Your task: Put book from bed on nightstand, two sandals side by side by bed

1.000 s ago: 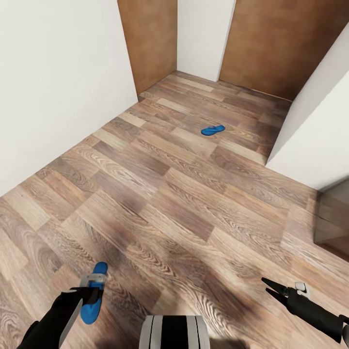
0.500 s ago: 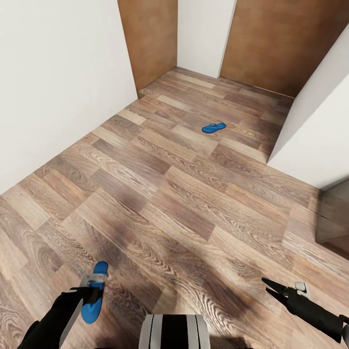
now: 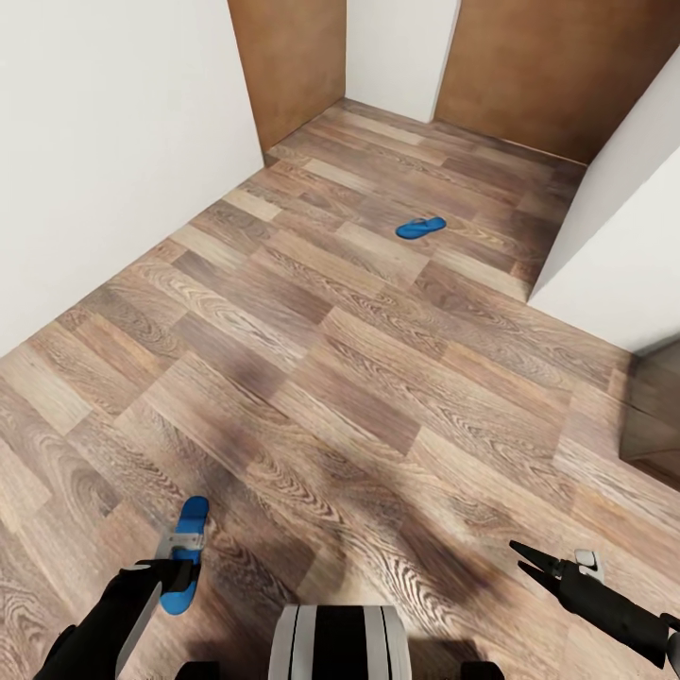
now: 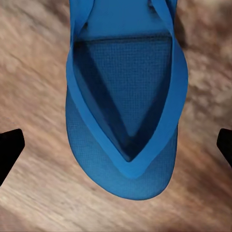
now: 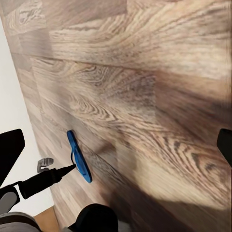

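Two bright blue sandals lie on the wood-plank floor. The far sandal rests in the open, near the brown doors. The near sandal lies flat on the floor directly under my left gripper. In the left wrist view this sandal's toe end and thong strap sit between the two fingertips, which stand wide apart: my left gripper is open and not touching it. My right gripper hovers open over bare floor. The book, the bed and the nightstand are out of view.
White walls close the left side and the right side. Two brown doors stand at the back. A dark-brown wooden piece shows at the right edge. My trunk is at the bottom middle.
The whole picture has shifted, so the camera moved: floor and both sandals slid up in the view. The near sandal now lies slightly further ahead under my left gripper. Both arms keep their pose.
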Motion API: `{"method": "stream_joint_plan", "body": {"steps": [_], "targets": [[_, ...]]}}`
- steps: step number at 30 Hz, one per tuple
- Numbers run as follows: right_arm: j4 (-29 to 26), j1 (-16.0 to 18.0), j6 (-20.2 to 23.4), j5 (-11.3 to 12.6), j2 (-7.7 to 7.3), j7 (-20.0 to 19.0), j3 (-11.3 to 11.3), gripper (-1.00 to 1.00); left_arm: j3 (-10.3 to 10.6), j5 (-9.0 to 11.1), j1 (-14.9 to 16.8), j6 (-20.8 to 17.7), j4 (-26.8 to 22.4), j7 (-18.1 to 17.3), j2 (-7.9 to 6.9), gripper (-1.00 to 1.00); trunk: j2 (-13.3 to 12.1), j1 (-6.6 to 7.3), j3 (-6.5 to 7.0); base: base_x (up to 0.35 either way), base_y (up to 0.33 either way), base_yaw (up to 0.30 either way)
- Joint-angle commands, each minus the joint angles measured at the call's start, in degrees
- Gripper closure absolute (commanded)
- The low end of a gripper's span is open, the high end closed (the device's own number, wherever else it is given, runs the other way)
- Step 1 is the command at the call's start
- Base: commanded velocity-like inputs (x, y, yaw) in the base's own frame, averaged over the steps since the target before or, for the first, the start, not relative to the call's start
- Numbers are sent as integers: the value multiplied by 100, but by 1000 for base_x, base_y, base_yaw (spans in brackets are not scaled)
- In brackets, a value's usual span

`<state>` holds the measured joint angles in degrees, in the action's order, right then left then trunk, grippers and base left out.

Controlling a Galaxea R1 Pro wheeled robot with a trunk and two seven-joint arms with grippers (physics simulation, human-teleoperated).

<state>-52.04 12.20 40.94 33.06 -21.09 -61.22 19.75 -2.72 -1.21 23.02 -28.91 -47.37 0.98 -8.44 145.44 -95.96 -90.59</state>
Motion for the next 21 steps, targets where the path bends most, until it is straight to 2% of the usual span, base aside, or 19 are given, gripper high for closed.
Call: {"method": "stream_joint_plan", "body": {"steps": [1, 5, 14, 21], "targets": [[1, 2, 36, 25, -1, -4, 2, -100, 0, -11, 0, -28, -9, 7, 0, -100, 3, -1, -26, 0, 0, 0], [1, 2, 36, 25, -1, -4, 2, -100, 0, -11, 0, -28, -9, 7, 0, -100, 8, -12, -115, 0, 0, 0], [1, 2, 36, 26, -1, -4, 2, -100, 0, -8, 0, -27, -9, 7, 0, -100, 8, -12, -115, 12, 0, 0], [-6, 2, 36, 25, -1, -4, 2, -100, 0, -3, 0, -22, -9, 7, 0, -100, 8, -12, -115, 170, 0, 0]]}}
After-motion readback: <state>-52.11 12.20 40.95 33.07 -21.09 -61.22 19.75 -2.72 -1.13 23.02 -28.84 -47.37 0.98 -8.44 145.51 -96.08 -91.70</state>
